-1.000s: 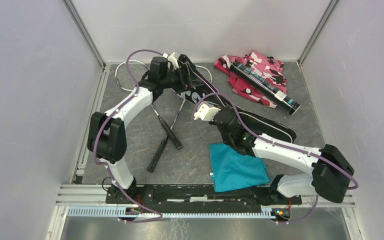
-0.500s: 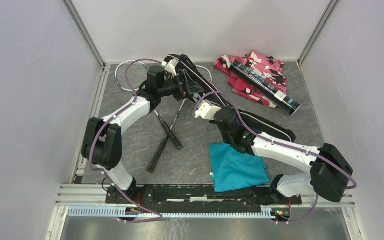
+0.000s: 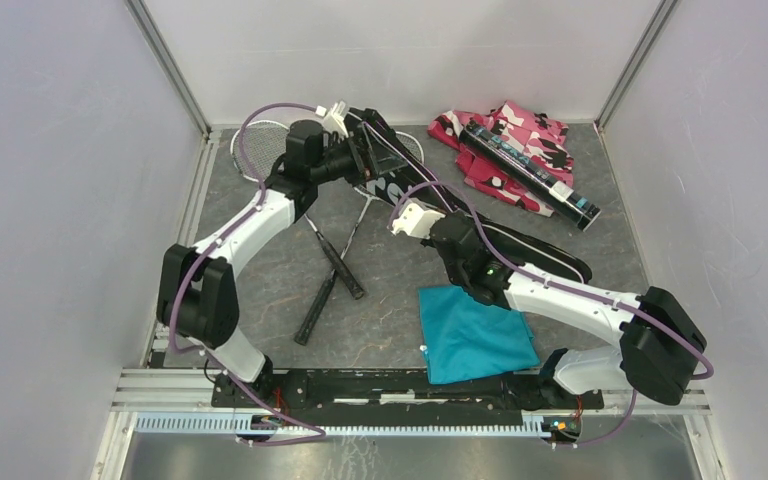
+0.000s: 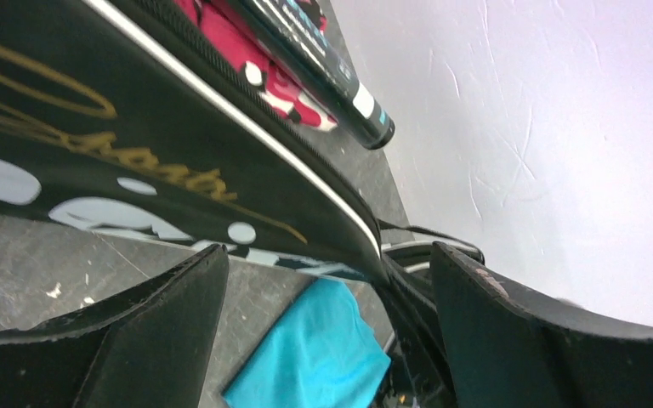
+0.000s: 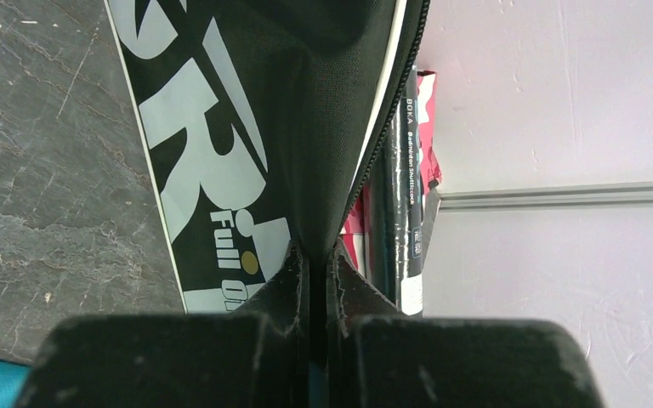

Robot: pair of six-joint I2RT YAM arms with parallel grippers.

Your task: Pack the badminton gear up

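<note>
The black racquet-shaped "SPORT" bag (image 3: 525,250) lies slanted from the back centre to the middle right. My right gripper (image 3: 422,206) is shut on its zipped edge (image 5: 316,212). My left gripper (image 3: 377,156) is open at the bag's head end, and the bag's piped edge (image 4: 306,183) runs just past its fingertips (image 4: 208,263). Two black-handled racquets (image 3: 335,262) lie crossed on the floor left of the bag, with their silver heads (image 3: 258,148) at the back. The long black tube (image 3: 528,172) rests on the pink camouflage fabric. I see no shuttlecocks.
The pink-black camouflage fabric (image 3: 520,130) lies at the back right under the tube. The teal cloth (image 3: 475,335) lies at the front centre, below my right arm, and shows in the left wrist view (image 4: 315,357). White walls enclose the grey floor.
My left arm has swung its elbow left and towards the front, and its gripper has shifted slightly at the bag's head end. My right gripper stays clamped on the bag edge.
</note>
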